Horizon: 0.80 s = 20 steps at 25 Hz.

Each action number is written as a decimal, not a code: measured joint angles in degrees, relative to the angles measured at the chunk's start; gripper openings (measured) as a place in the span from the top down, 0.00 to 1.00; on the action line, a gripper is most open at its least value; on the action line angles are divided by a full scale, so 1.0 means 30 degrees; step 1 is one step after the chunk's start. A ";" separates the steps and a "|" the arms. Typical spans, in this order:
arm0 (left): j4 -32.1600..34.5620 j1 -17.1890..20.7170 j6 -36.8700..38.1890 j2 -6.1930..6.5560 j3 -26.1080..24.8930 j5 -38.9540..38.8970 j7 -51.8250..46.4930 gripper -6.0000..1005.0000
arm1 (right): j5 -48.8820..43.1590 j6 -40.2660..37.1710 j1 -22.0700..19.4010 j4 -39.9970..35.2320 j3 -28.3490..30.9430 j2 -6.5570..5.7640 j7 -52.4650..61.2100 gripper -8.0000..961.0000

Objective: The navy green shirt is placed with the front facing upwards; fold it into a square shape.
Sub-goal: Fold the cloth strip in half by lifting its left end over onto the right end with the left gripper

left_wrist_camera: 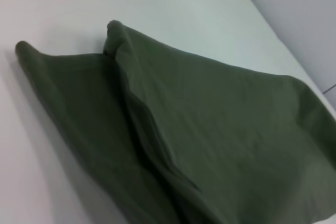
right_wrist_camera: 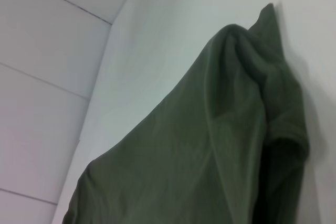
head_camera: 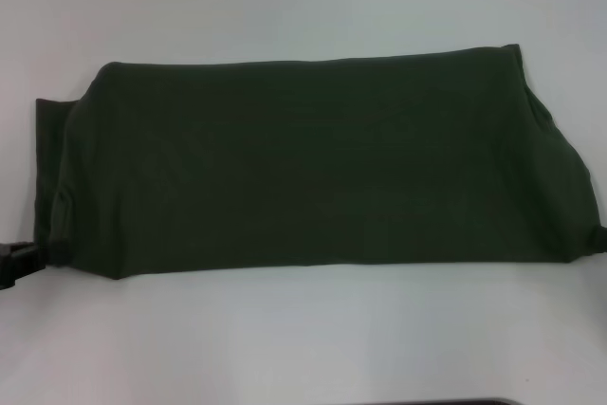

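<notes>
While the navy green shirt (head_camera: 313,163) lies folded, both hands grip its ends.

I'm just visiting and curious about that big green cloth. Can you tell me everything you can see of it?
The navy green shirt is a dark olive garment of soft, matte fabric, folded into a wide band across the white table. Only plain green shows; no lettering is visible. The wrist views show doubled layers at each end, with rumpled corners. The left gripper and right gripper sit at its near corners, barely in view.
</notes>
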 joint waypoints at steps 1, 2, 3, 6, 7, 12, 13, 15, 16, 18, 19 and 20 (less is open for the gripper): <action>-0.0087 -0.0031 -0.0225 0.0007 0.0022 0.0096 -0.0006 0.97 | -0.0004 0.0121 -0.0005 0.0015 0.0058 -0.0008 0.0027 0.98; -0.0169 -0.0066 -0.0506 0.0009 0.0031 0.0259 -0.0047 0.97 | -0.0005 0.0252 -0.0033 0.0023 0.0131 -0.0015 0.0075 0.98; -0.0251 -0.0102 -0.0773 0.0010 0.0035 0.0450 -0.0100 0.97 | -0.0006 0.0408 -0.0078 0.0033 0.0204 -0.0025 0.0120 0.98; -0.0444 -0.0183 -0.1419 0.0028 0.0016 0.1029 -0.0295 0.97 | -0.0006 0.0736 -0.0254 0.0045 0.0533 -0.0092 0.0158 0.98; -0.0481 -0.0195 -0.1663 0.0040 -0.0001 0.1168 -0.0405 0.97 | -0.0007 0.0791 -0.0321 0.0046 0.0693 -0.0115 0.0160 0.98; -0.0699 -0.0292 -0.2262 0.0087 0.0059 0.1348 -0.0657 0.97 | -0.0008 0.0865 -0.0617 -0.0048 0.1123 -0.0220 0.0167 0.98; -0.0714 -0.0306 -0.2316 0.0104 0.0061 0.1357 -0.0685 0.97 | -0.0008 0.0881 -0.0645 -0.0048 0.1130 -0.0239 0.0168 0.98; -0.0717 -0.0311 -0.2374 0.0120 0.0057 0.1364 -0.0730 0.97 | -0.0006 0.0988 -0.0680 -0.0051 0.1144 -0.0254 0.0171 0.98; -0.0716 -0.0311 -0.2399 0.0132 0.0053 0.1369 -0.0752 0.97 | -0.0006 0.1055 -0.0697 -0.0048 0.1146 -0.0255 0.0173 0.98; -0.0716 -0.0311 -0.2410 0.0147 0.0041 0.1373 -0.0765 0.97 | -0.0006 0.1178 -0.0726 -0.0024 0.1151 -0.0256 0.0177 0.98; -0.0716 -0.0311 -0.2412 0.0157 0.0022 0.1376 -0.0768 0.97 | -0.0005 0.1229 -0.0734 -0.0018 0.1153 -0.0256 0.0223 0.98; -0.0717 -0.0310 -0.2416 0.0162 0.0011 0.1378 -0.0769 0.97 | -0.0005 0.1311 -0.0745 -0.0019 0.1154 -0.0256 0.0290 0.98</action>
